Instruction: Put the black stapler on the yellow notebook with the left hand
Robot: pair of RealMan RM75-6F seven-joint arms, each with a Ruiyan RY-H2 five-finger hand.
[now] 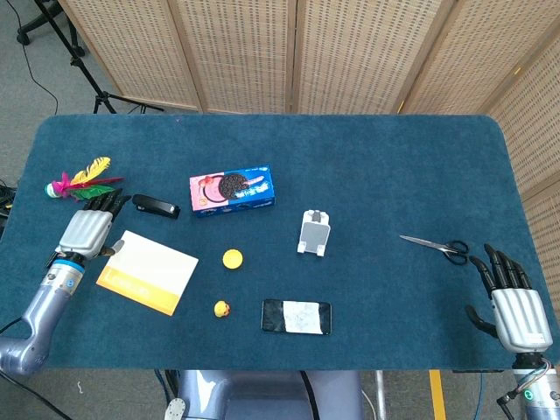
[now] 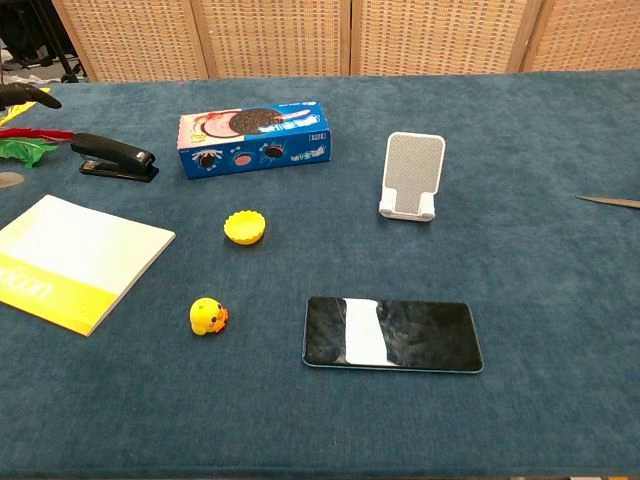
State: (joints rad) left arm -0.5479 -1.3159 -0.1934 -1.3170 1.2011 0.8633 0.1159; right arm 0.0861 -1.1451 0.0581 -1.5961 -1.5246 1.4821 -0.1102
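Black stapler (image 1: 156, 206): lying flat on the blue bench (image 1: 376, 166), just left of the cookie box (image 1: 232, 191), beyond the far edge of the yellow notebook (image 1: 147, 271) and apart from it; untouched.

Left hand (image 1: 87, 229): hovering just left of the stapler, fingertips (image 1: 112, 202) pointing toward it, near but not touching; fingers extended and slightly apart, holding nothing; thumb tip overlapping the notebook's far-left corner in the head view. In the chest view, showing only as dark fingertips (image 2: 28, 96) at the left edge, above the stapler (image 2: 114, 157).

Yellow notebook: lying flat near the bench's left front, white cover with a yellow band along the near edge.

Feather shuttlecock (image 1: 80, 181): lying left of the stapler, beyond the left hand.

Yellow cap (image 1: 232, 258) and small yellow duck (image 1: 222, 308): sitting right of the notebook, duck nearer the front edge.

Phone (image 1: 297, 316): lying face up right of the duck.

White phone stand (image 1: 314, 233): standing upright behind the phone.

Scissors (image 1: 437, 246): lying toward the right side.

Right hand (image 1: 513, 306): hovering at the right front corner, well apart from the scissors, fingers spread, holding nothing.
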